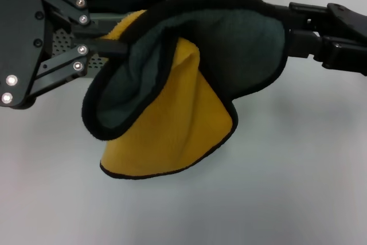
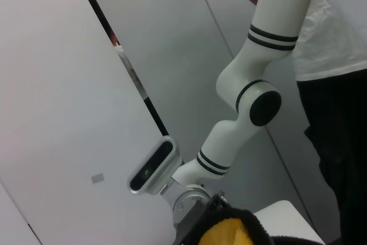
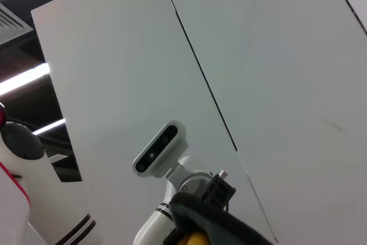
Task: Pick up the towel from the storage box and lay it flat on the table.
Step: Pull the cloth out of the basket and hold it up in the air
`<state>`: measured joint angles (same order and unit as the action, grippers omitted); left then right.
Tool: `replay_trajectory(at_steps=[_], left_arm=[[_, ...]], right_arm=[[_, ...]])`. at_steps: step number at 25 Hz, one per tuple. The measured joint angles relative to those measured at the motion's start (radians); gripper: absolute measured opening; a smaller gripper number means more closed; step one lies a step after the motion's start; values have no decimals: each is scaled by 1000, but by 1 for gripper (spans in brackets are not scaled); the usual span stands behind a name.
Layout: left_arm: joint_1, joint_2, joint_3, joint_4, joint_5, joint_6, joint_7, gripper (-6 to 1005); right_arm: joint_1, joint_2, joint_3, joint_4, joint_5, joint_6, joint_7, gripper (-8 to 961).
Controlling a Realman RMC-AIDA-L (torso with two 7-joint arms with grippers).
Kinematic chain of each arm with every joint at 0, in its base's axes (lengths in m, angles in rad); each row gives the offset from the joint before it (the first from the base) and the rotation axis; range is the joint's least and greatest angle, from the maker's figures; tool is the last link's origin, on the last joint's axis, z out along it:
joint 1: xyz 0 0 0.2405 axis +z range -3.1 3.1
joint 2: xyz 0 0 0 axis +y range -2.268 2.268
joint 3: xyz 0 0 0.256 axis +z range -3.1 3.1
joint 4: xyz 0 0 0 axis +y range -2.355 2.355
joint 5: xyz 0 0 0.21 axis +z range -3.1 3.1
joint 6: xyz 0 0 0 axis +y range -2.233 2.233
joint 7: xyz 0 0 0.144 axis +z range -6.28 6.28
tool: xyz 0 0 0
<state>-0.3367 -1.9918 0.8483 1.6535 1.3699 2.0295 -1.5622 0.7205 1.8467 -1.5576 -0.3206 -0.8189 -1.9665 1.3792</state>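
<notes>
Left gripper (image 1: pixel 109 44), close under the head camera, reaches in from the left with its dark fingers (image 1: pixel 114 46) pinched on one upper edge of the towel (image 1: pixel 172 101). From the right, the right gripper (image 1: pixel 284 35) meets the opposite upper edge, where its tips are buried under the black hem; they are still open and closing on the cloth, though the tips themselves cannot be seen.

Between the two, the towel is held up above the table (image 1: pixel 287 170), its long axis running left to right from one gripper to the other. It is not spread flat: the dark grey-green face bulges toward the camera in a rounded fold across the top, and the yellow face hangs below it in a cone whose hemmed lower edge points down toward the tabletop. Whether that edge touches the surface cannot be told.

Behind the towel, at the far edge of the table, stands the box (image 1: pixel 63 44), its perforated side showing between the left gripper's linkages.

Each wrist view catches only a scrap of the towel at its border, with the opposite arm and white wall panels beyond.
</notes>
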Motion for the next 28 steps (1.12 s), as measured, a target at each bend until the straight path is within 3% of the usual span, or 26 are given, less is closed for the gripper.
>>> replay_trajectory(at_steps=[12,28], left_arm=[[-5,-7,0,-12,0,0,1,44],[10,-18,5,-47,0,0,14,46]], right_arm=[[10,12,6,0,-18,5,-4,317],[-8,24,60,-10,-16,-41,-63,171]])
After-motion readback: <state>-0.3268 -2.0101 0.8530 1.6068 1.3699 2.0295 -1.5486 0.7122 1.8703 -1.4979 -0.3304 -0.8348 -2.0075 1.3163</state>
